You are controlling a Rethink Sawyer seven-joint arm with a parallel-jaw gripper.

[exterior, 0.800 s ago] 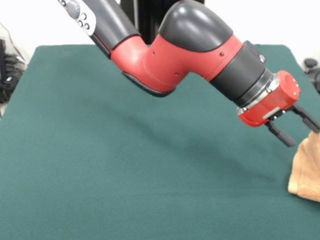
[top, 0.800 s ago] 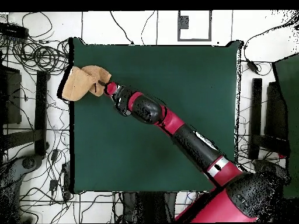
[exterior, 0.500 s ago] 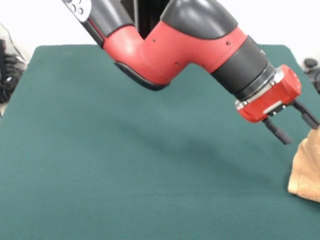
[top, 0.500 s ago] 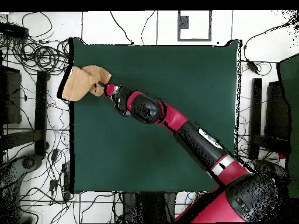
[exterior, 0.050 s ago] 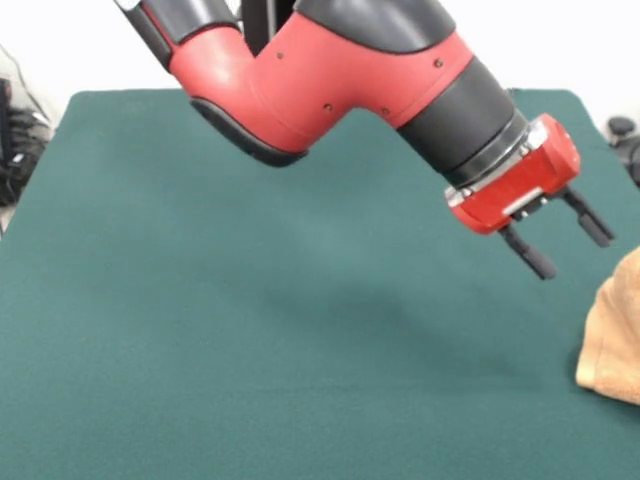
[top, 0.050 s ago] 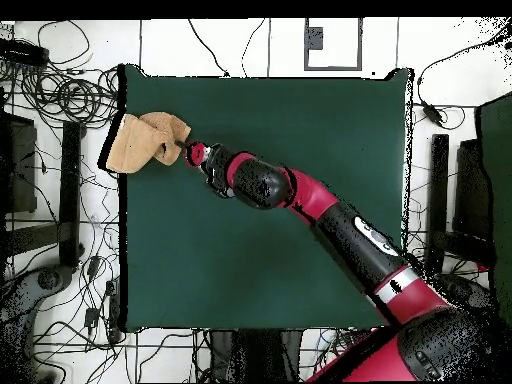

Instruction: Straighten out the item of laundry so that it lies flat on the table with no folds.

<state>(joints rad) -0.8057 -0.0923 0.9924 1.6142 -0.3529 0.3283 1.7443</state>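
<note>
The item of laundry (exterior, 0.050 s ago: pixel 613 338) is a tan-orange towel, bunched and folded at the right edge of the front view. Overhead it lies crumpled on the table's left edge (top, 0.050 s ago: pixel 143 142), partly hanging past it. The dark green table (exterior, 0.050 s ago: pixel 250 330) fills most of the front view, and its cloth (top, 0.050 s ago: pixel 300 260) shows bare beside the arm overhead. My gripper (exterior, 0.050 s ago: pixel 570 242) hangs open in the air, tilted, above and to the left of the towel, with nothing between its two black fingers. In the overhead view the gripper (top, 0.050 s ago: pixel 194 153) sits just right of the towel, apart from it.
Cables and dark equipment (top, 0.050 s ago: pixel 45 200) crowd the floor beyond the table's left edge in the overhead view. The red and black arm (top, 0.050 s ago: pixel 330 215) crosses the table diagonally from the bottom right.
The gripper has drawn back up and away from the towel, to the left in the front view. The towel stays bunched at the edge.
</note>
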